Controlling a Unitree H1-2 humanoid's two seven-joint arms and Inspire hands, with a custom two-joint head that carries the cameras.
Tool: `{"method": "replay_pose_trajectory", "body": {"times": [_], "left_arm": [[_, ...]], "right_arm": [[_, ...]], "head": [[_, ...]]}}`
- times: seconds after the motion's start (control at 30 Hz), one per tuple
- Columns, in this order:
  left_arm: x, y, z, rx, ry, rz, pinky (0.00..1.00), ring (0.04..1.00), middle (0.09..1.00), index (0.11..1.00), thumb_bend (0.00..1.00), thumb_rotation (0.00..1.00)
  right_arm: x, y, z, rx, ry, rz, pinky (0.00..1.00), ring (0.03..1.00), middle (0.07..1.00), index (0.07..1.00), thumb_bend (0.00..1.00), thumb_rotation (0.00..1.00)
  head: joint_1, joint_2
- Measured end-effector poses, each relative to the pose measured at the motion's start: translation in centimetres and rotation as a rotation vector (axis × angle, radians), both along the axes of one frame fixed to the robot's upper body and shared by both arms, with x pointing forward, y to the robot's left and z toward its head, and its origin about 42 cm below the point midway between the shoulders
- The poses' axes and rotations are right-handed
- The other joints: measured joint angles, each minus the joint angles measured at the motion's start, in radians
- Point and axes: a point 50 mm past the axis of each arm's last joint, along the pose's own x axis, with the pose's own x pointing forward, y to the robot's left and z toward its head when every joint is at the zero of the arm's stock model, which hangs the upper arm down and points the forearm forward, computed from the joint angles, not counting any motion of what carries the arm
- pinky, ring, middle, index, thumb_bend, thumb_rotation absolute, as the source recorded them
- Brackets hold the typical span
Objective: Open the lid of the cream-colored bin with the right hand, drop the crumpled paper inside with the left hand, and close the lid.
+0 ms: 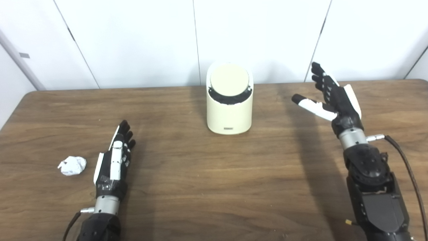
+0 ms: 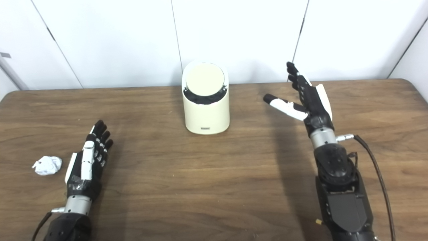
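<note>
Left eye view: right hand (image 1: pixel 334 97) raised, spread, empty, beside the cream bin (image 1: pixel 229 113), placed to reach its lid (image 1: pixel 229 79). Left hand (image 1: pixel 115 157) flat, empty, beside crumpled paper (image 1: pixel 72 165).

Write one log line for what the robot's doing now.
lid: shut | paper: on table, untouched | left hand: open | right hand: open, beside bin

The bin (image 1: pixel 229 100) stands alone in the upper middle of the desk (image 1: pixel 214 187). Bare wood lies on both sides of it. The paper ball (image 1: pixel 72 165) sits at lower left.
</note>
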Motion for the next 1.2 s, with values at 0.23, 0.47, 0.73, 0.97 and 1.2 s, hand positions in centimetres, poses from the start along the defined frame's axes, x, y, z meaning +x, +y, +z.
{"method": "replay_pose_trajectory", "body": {"times": [0.23, 0.47, 0.73, 0.97, 1.2], "left_arm": [[0.1, -0.1, 0.0, -0.002, -0.002, -0.001, 1.0, 1.0, 1.0, 1.0, 0.42, 0.95], [0.1, -0.1, -0.1, 0.0, -0.003, -0.001, 1.0, 1.0, 1.0, 1.0, 0.41, 0.97], [0.1, -0.2, -0.1, 0.003, -0.006, -0.005, 1.0, 1.0, 1.0, 1.0, 0.39, 0.99], [0.1, -0.3, -0.2, 0.011, -0.007, -0.005, 1.0, 1.0, 1.0, 1.0, 0.39, 1.0], [0.1, -0.3, -0.2, 0.011, -0.009, -0.002, 1.0, 1.0, 1.0, 1.0, 0.34, 1.0]], "right_arm": [[0.8, 1.0, 2.0, -0.03, -0.031, 0.049, 0.94, 0.966, 0.97, 0.92, 0.86, 0.49], [1.4, 1.4, 3.0, -0.066, -0.037, 0.09, 0.89, 0.907, 0.898, 0.905, 0.86, 0.47], [2.2, 3.0, 5.5, -0.146, -0.074, 0.129, 0.87, 0.901, 0.915, 0.906, 0.88, 0.48], [2.3, 3.3, 5.4, -0.202, -0.036, 0.125, 0.87, 0.915, 0.92, 0.908, 0.88, 0.52], [2.9, 4.0, 6.1, -0.251, -0.013, 0.136, 0.88, 0.925, 0.929, 0.909, 0.91, 0.53]], "head": [[-0.003, -0.014], [-0.009, -0.023], [-0.015, -0.057], [-0.017, -0.093], [-0.014, -0.112]]}}
